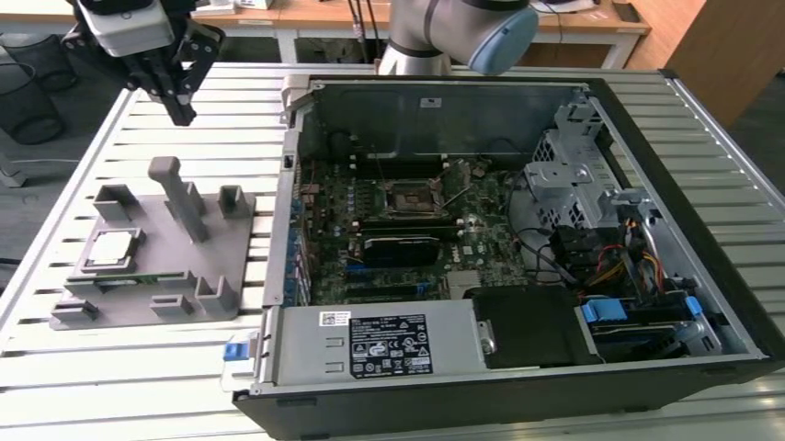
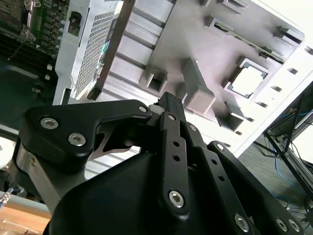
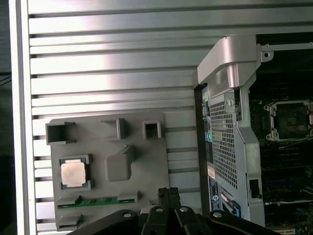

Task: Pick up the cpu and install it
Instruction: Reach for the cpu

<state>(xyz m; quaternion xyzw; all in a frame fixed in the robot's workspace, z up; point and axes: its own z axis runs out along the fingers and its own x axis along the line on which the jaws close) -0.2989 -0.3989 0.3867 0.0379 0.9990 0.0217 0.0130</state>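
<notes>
A slatted metal table holds an open desktop computer case across the middle and the exterior view's right. A gray plastic fixture plate lies on the table at the exterior view's left.

The cpu lies flat in a square recess near the left edge of that plate, at the middle left of the exterior view, with its silver top facing up. In both wrist views the cpu sits framed by low gray walls. Nothing touches it. Just beside it, a thin green circuit strip rests in a slot of the plate.

The black gripper hangs in the air at the upper left of the exterior view, beyond the plate's far edge and well apart from the cpu. Its two fingers are pressed together at the tips and hold nothing.

Inside the case, the motherboard lies flat. The black square socket is near the centre of the exterior view, with nothing seated in it. A silver power supply box runs along the case's near edge. The gray robot arm rises behind the case at the top centre.
</notes>
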